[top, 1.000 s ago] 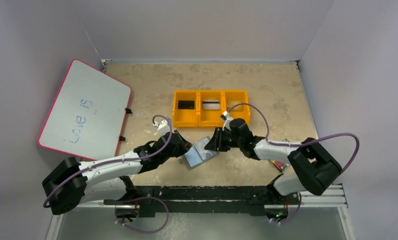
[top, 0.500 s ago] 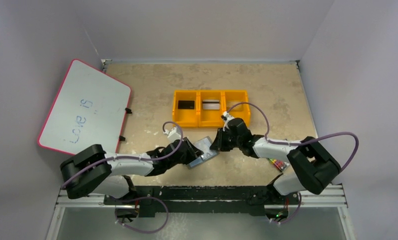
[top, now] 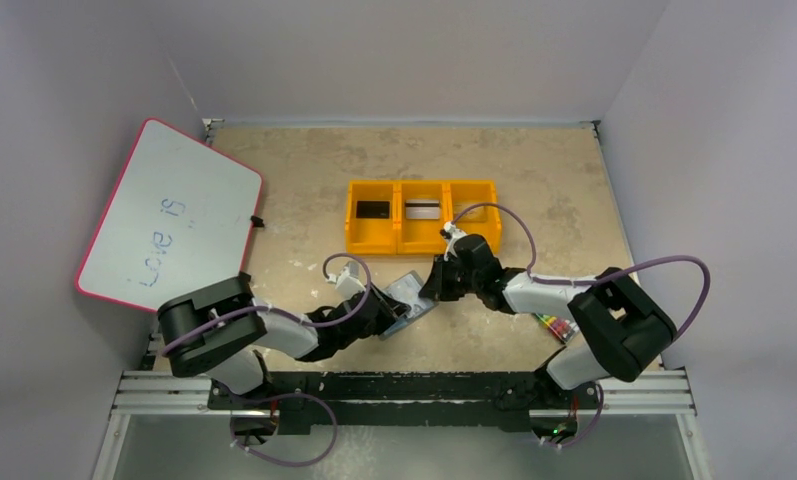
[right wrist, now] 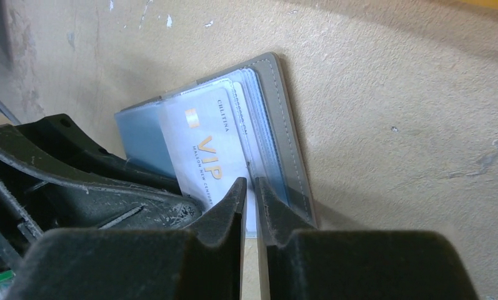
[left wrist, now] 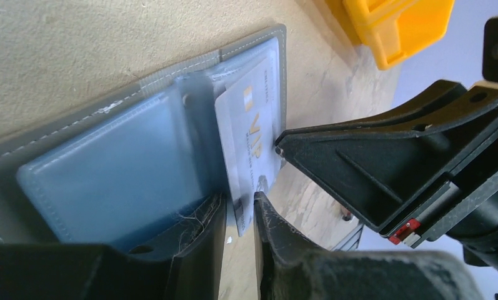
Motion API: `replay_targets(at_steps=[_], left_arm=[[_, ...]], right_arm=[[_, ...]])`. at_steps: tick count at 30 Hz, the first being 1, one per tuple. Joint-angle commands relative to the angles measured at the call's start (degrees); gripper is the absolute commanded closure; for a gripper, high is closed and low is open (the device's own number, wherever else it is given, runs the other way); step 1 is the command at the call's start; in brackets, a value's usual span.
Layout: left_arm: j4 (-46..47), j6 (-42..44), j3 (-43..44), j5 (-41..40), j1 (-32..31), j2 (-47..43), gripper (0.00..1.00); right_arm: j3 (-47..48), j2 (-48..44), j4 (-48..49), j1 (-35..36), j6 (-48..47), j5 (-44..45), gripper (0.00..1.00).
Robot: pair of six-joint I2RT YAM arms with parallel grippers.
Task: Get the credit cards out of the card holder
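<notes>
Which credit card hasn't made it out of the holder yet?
The pale VIP card, sticking out of the card holder. The black card and the striped card lie in the yellow bin.

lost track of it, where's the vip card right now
Right wrist view, centre: the VIP card sticks partway out of the open card holder, its edge between the left end effector's fingers.

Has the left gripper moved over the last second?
Yes. The left gripper has slid slightly right and toward the near edge, away from the yellow bin and the whiteboard.
</notes>
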Motion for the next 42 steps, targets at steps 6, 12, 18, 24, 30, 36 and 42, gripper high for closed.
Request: replay_targets(at_steps=[6, 12, 18, 24, 30, 36, 42], left_arm=[[9.4, -4.7, -2.3, -4.2, -1.4, 4.1, 0.88], [6.9, -5.3, -1.8, -4.9, -2.5, 3.8, 0.85], [6.6, -6.1, -2.0, -6.5, -3.7, 3.1, 0.83], [7.0, -6.4, -2.9, -8.3, -4.3, 1.8, 0.80], [10.6, -6.9, -4.2, -8.5, -4.5, 2.5, 0.86], [12.5, -6.6, -4.5, -8.2, -4.5, 2.7, 0.99], [16.6, -5.6, -5.1, -7.4, -4.5, 2.8, 1.00]], right_arm=[[1.2, 0.2, -0.6, 0.2, -1.4, -0.2, 0.89], [1.2, -0.2, -0.9, 0.2, -1.4, -0.1, 0.89], [1.1, 0.0, -0.8, 0.2, -1.5, -0.2, 0.89], [1.1, 0.6, -0.3, 0.2, -1.5, -1.0, 0.89], [1.5, 0.9, -0.3, 0.2, -1.7, -1.4, 0.89], [1.8, 0.8, -0.5, 0.2, -1.8, -1.7, 0.89], [1.4, 0.1, -0.6, 0.2, -1.9, -2.1, 0.89]])
